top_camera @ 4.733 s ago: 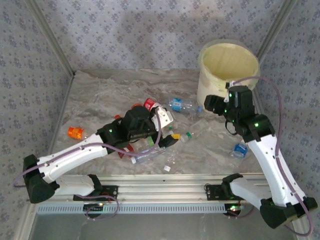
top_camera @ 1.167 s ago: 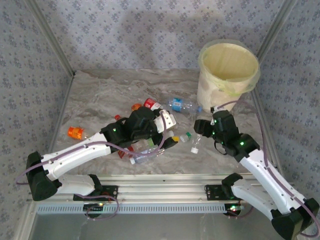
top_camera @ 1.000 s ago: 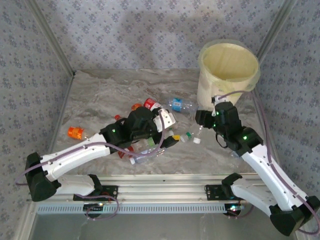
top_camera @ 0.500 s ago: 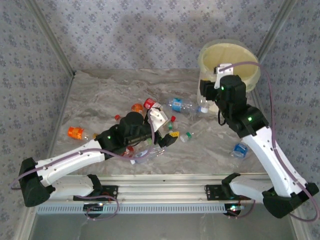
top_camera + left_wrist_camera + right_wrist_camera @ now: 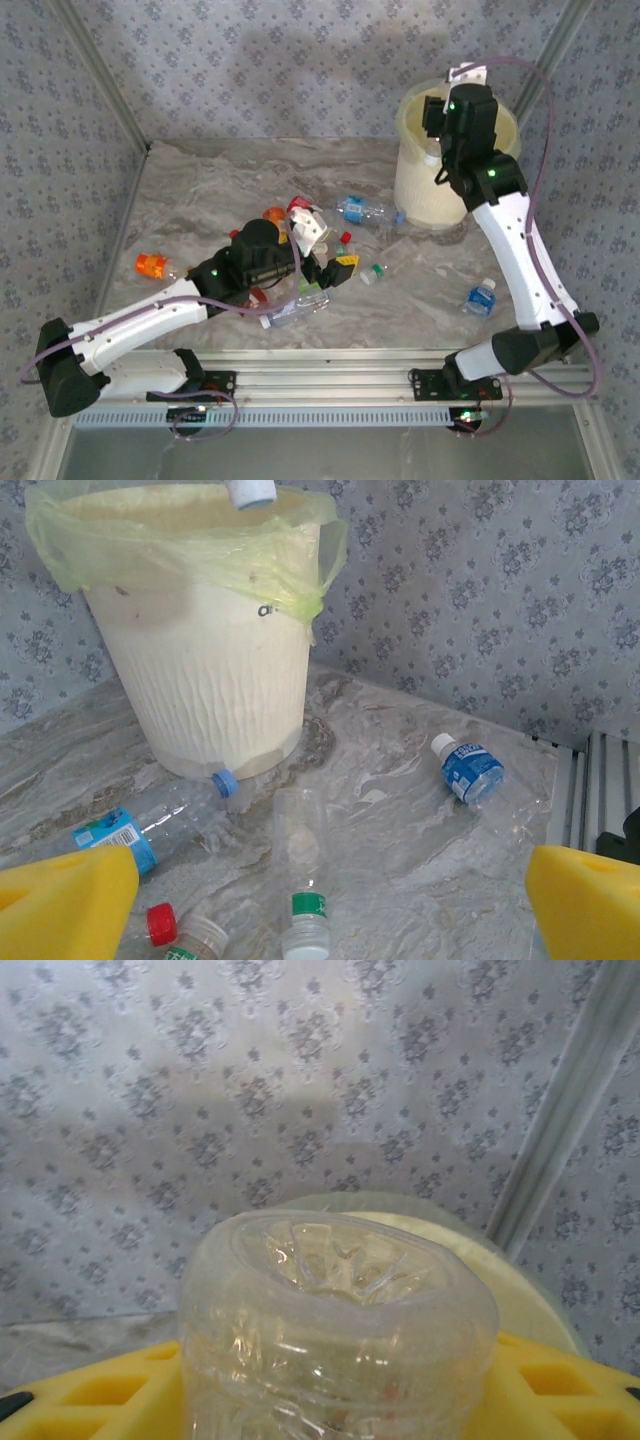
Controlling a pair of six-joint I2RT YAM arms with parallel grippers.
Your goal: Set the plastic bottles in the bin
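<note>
overhead, gripping a clear bottle [image 5: 335, 1300] with the right gripper [image 5: 330, 1380] just above the mouth of the bin [image 5: 420, 190] (cap pointing down); holding nothing with the left gripper [image 5: 330, 272], spread wide over loose bottles [image 5: 365, 211] lying on the table [image 5: 200, 190].

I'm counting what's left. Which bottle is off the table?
The clear bottle clamped in the right gripper above the bin; the others lie on the table.
</note>
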